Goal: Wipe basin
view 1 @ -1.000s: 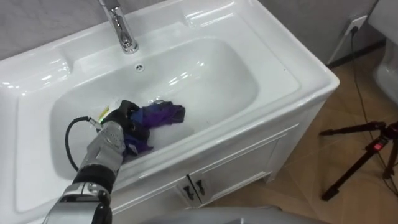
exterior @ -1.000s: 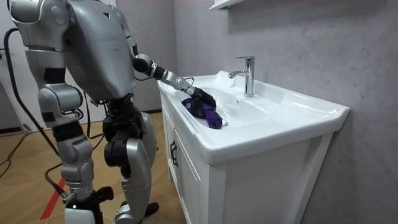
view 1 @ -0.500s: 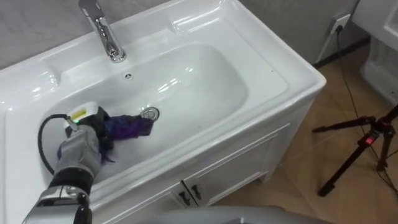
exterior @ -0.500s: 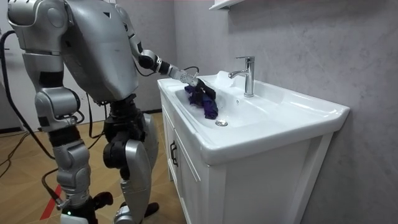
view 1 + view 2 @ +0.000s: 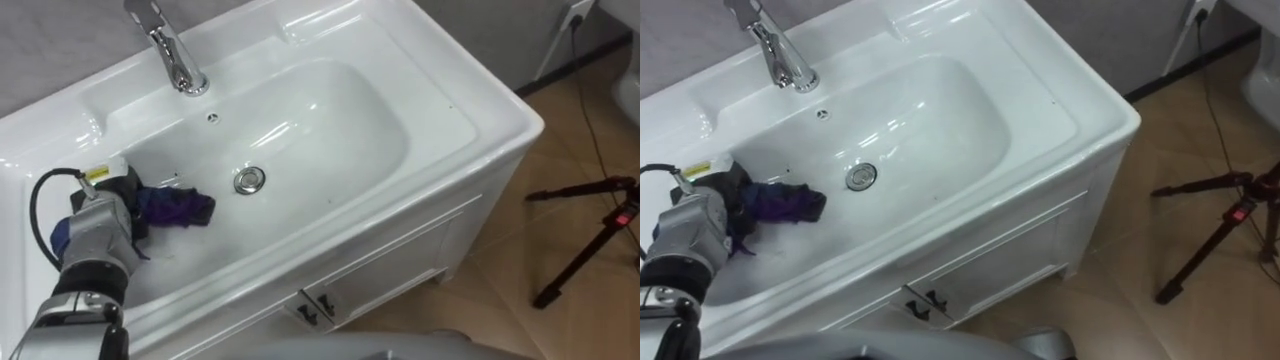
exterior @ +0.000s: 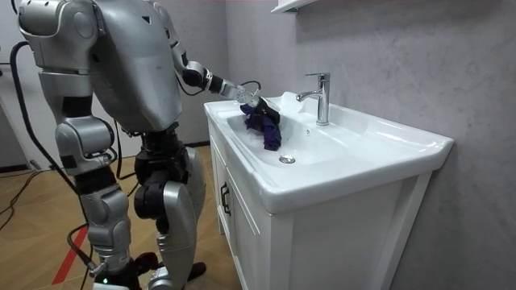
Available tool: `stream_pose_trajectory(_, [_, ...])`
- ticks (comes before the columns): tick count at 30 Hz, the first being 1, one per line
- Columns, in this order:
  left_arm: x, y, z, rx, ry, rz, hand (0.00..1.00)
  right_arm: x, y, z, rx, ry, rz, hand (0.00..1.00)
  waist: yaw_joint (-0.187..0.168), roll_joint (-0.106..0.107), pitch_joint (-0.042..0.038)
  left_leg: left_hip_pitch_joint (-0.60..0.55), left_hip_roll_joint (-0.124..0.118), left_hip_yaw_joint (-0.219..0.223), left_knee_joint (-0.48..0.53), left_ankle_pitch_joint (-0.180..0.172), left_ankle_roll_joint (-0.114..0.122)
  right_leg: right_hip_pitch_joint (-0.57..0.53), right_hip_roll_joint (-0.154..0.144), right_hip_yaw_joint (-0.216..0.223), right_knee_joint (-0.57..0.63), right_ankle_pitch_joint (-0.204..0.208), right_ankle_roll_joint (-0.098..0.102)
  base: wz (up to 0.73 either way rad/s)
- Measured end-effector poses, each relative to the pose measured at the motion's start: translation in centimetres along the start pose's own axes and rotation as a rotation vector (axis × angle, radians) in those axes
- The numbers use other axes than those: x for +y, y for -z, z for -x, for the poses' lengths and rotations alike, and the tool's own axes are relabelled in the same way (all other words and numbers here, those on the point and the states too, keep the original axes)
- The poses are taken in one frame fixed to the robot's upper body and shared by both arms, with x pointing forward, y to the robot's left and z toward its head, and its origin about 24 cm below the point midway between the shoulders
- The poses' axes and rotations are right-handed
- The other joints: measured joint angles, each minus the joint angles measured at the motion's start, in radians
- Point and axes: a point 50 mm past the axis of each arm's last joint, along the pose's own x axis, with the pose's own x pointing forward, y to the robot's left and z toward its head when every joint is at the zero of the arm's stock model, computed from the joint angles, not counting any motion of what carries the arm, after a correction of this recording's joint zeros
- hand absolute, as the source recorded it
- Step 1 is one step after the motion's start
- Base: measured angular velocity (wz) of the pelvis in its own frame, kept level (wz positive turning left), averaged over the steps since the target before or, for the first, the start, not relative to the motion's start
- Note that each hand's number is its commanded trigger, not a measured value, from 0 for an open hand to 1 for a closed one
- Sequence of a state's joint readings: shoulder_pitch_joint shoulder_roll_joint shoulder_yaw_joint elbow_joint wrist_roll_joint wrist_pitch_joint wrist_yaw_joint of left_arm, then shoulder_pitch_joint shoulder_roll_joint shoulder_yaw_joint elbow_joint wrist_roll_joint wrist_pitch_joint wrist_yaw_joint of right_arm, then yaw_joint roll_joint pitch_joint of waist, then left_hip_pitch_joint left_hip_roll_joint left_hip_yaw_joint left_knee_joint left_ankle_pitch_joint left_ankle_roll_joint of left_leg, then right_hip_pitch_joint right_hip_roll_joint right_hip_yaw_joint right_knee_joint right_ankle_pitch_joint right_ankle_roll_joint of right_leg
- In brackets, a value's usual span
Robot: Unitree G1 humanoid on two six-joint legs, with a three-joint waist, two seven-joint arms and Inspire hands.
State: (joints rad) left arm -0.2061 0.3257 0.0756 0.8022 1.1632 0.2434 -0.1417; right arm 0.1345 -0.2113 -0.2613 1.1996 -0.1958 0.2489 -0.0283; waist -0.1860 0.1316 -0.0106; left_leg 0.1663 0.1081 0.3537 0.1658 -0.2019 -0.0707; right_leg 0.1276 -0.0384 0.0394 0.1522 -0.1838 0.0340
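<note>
So the left hand (image 5: 112,196) was down in the white basin (image 5: 330,110), off to the left of the drain (image 5: 249,180), with its fingers curled round the purple cloth (image 5: 176,207). The cloth lay bunched just left of the drain, and the faucet (image 5: 170,50) stood behind it.

Standing at the white basin (image 6: 363,167), the robot clutches a purple cloth (image 6: 270,137) in its left hand (image 6: 265,113), at eight o'clock from the faucet (image 6: 321,98).

Purple cloth (image 5: 178,207) – white basin (image 5: 320,120) & cabinet (image 5: 400,250), chrome tap (image 5: 172,50), brown wood-grain floor (image 5: 560,230).
</note>
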Motion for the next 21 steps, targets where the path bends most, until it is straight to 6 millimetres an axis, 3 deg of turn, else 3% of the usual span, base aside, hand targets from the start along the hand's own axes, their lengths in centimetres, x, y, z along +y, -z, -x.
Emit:
stream_pose_trajectory(6, [0.3, 0.0, 0.0, -0.004, -0.017, 0.003, 1.0, 0.0, -0.4, 0.0, -0.048, 0.01, -0.064, 0.0, 0.001, -0.013, 0.0082, 0.003, 0.002, -0.001, 0.0, 0.0, 0.0, 0.006, 0.002, 0.0, -0.001, -0.001, -0.002, 0.0])
stream_pose_trajectory(15, [0.8, -0.4, 0.0, -0.017, -0.051, 0.001, 1.0, 0.0, -0.3, 0.0, -0.061, 0.04, -0.093, 0.0, -0.005, -0.034, 0.011, -0.008, 0.001, -0.029, 0.013, 0.0, 0.0, 0.01, -0.002, -0.023, -0.002, -0.004, -0.003, 0.07])
stream_pose_trajectory(21, [0.1, -1.0, 0.1, -0.027, -0.095, -0.017, 1.0, 0.2, -0.3, 0.0, -0.064, 0.051, -0.07, 0.0, -0.023, -0.039, 0.0117, -0.017, 0.0, -0.049, 0.021, 0.0, 0.0, 0.018, -0.004, -0.048, -0.002, -0.004, -0.003, 0.12])
